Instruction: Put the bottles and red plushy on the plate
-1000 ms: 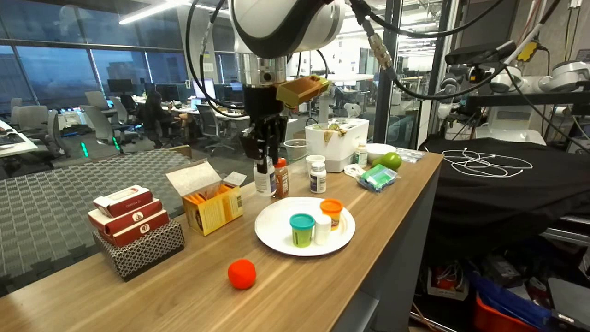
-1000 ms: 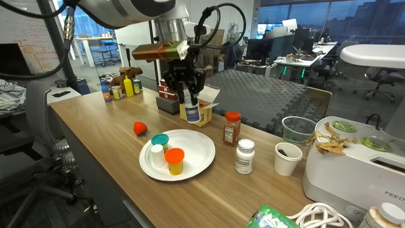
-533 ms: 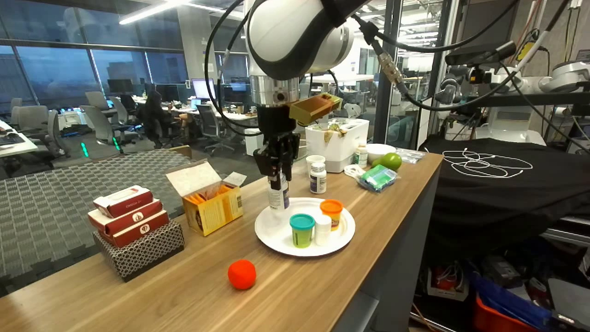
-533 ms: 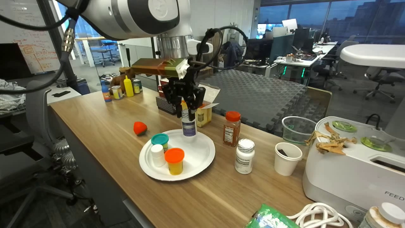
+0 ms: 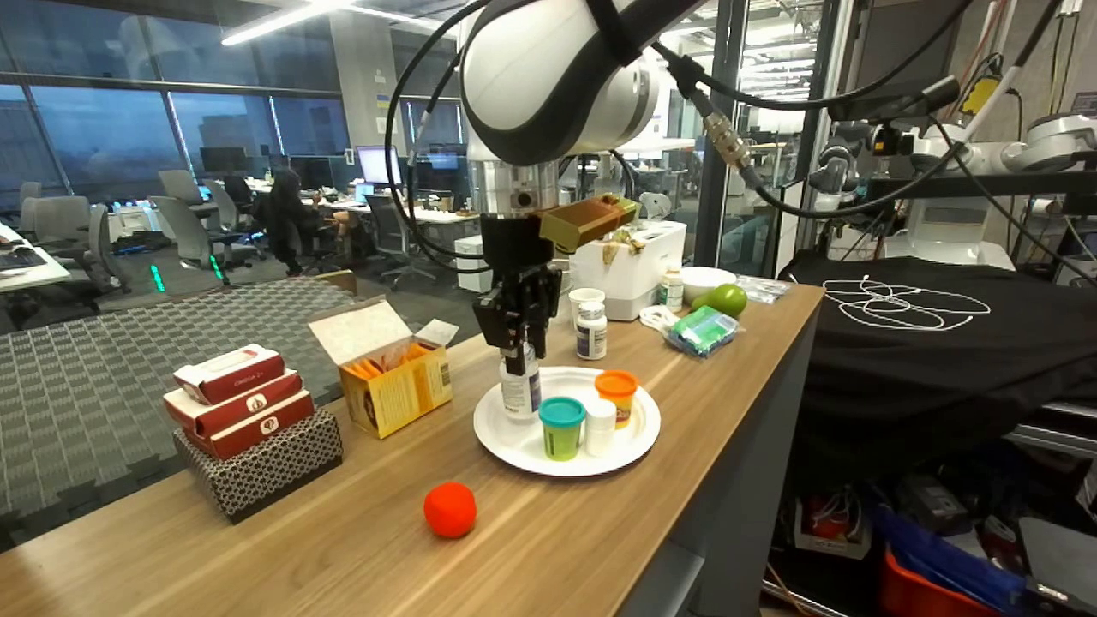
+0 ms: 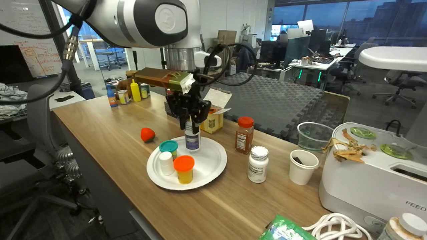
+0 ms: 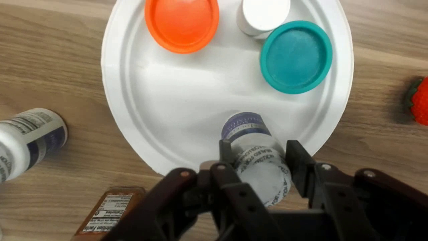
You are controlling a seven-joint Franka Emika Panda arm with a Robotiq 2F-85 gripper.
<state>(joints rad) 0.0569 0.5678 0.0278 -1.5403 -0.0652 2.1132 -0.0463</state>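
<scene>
White bottle [image 5: 521, 398] lower than before, over plate [image 5: 506, 447] toward ten o'clock in exterior view, contact unclear. Claw [image 7: 259, 150] clamped on its top. Release seems near; red plushy [image 5: 450, 510] waits on surface [image 5: 360, 548], eight o'clock from plate.

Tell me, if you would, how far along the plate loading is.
Already done: the orange-lidded jar, teal-lidded jar and small white bottle stand on the plate.
In hand: the gripper holds a purple-labelled bottle on or just above the plate.
Left, at least: the red-capped bottle, a similar white bottle and the red plushy, all on the table.
</scene>
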